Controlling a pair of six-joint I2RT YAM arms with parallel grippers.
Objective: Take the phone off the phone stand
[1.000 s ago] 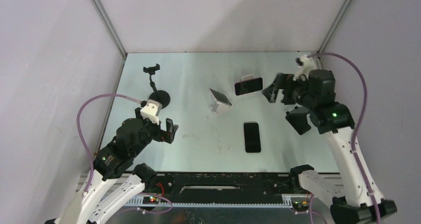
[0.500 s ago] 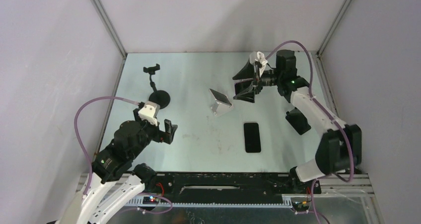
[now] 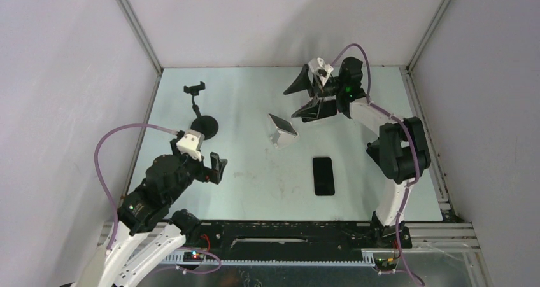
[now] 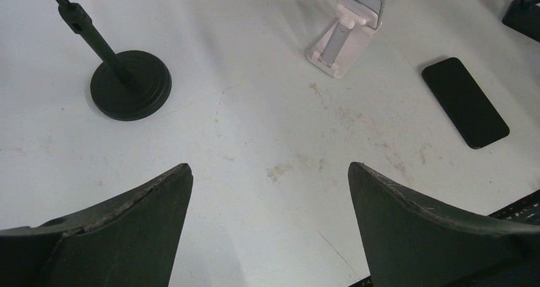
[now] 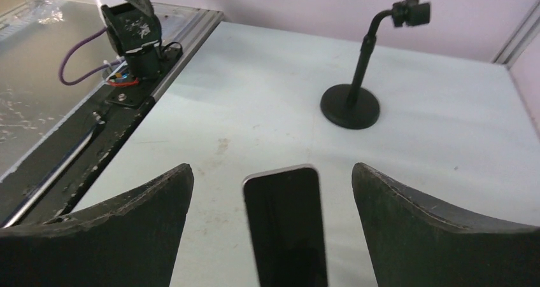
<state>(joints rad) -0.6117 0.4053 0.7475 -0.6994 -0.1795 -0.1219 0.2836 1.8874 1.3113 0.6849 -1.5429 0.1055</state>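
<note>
**A:** Where's the phone (image 5: 283, 226)?

**B:** Far middle of the table (image 3: 255, 172), propped on its white phone stand. It sits beyond and below the fingertips of your right gripper (image 3: 290, 105). The jaws are spread wide and grip nothing.

**A:** What could go wrong?

**B:** Close off-centre and you'd likely tip the phone and stand together, or drag the stand up as you lift. A pinch at the very end could let it swing or slip.

**A:** Which way does it lie?

**B:** Its long axis runs across the table, far end toward the black gooseneck holder (image 5: 350, 107) on the left. Your left gripper (image 4: 269, 169) hangs released, well apart. The second phone (image 3: 323, 175) lies nearer you.
</note>
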